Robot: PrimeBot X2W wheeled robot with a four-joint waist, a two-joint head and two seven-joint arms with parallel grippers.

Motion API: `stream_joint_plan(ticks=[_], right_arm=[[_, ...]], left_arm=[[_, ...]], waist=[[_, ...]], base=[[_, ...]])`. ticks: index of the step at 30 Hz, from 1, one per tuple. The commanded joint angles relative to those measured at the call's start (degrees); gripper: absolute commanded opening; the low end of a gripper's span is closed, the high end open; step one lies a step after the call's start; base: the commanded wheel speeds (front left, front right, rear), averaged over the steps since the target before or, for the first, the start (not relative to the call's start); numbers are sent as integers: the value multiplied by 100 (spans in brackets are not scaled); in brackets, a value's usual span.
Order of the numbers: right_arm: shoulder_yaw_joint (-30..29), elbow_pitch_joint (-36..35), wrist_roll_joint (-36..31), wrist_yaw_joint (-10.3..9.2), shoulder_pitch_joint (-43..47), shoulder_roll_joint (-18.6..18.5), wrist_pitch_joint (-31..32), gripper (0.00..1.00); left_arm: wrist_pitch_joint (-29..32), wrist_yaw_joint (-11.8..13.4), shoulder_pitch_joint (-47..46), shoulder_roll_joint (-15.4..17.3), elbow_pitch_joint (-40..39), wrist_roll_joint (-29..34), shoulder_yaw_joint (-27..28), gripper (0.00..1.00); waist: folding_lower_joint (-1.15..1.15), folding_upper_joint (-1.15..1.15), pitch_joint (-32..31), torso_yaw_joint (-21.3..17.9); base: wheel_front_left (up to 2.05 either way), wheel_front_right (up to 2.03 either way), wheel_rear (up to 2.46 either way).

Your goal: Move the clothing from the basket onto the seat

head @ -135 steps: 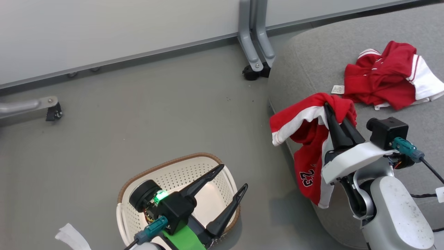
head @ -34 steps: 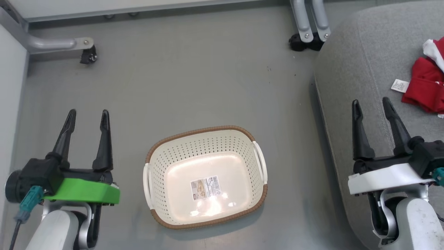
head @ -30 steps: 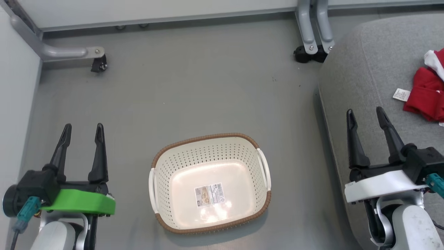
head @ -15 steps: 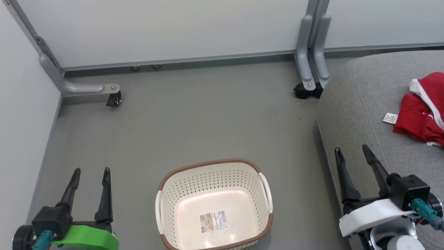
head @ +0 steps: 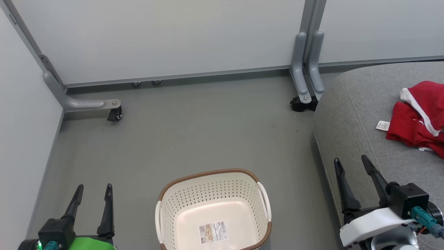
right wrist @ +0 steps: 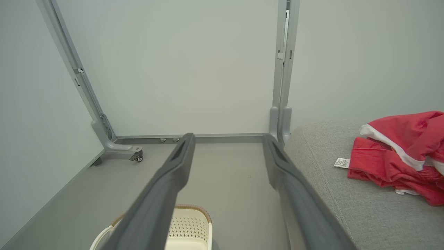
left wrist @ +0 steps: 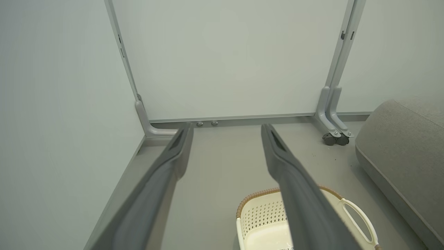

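The cream basket (head: pixel 242 182) with a brown rim sits on the floor at the bottom centre and holds nothing but a label; it also shows low in the left wrist view (left wrist: pixel 260 218) and the right wrist view (right wrist: pixel 194 222). Red and white clothing (head: pixel 418 118) lies on the grey seat (head: pixel 350 114) at the right, seen again as clothing (right wrist: pixel 399 158) on the seat (right wrist: pixel 347 208). My left gripper (head: pixel 93 189) stands open left of the basket. My right gripper (head: pixel 351 160) stands open over the seat's near edge, short of the clothing. Both are empty.
Pale partition panels stand behind and to the left. Their grey feet on castors rest on the floor, one (head: pixel 114 113) at the back left and one (head: pixel 303 102) beside the seat's far corner. Bare grey floor (head: pixel 194 132) lies between basket and panels.
The head view has tilted up, so the basket and both grippers sit lower in it and more wall shows. Earlier my right gripper held a red garment, which it has let go. Both grippers are now open.
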Motion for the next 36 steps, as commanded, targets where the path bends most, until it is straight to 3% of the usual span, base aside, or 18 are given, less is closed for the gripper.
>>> stream_joint_plan(ticks=[1,20,21,24,36], right_arm=[[4,-25,-24,-2,57,-10,11,100],[50,-44,32,-2,-9,-10,40,100],[45,-15,13,0,-3,0,21,0],[65,101,63,0,34,14,21,0],[54,398,1543,0,-187,-83,85,0]], left_arm=[[-16,-36,72,-17,30,32,37,100],[-16,-198,-15,-192,232,266,304,100],[0,-179,-7,-198,223,270,288,0],[42,-187,-9,-264,363,220,286,0],[396,-235,-176,-399,351,-1011,452,0]], waist=[[0,0,-5,-4],[0,0,-48,-8],[0,0,-48,-7],[0,0,-48,-8],[0,0,-28,9]], base=[[0,0,0],[0,0,0],[0,0,0],[0,0,0],[0,0,0]])
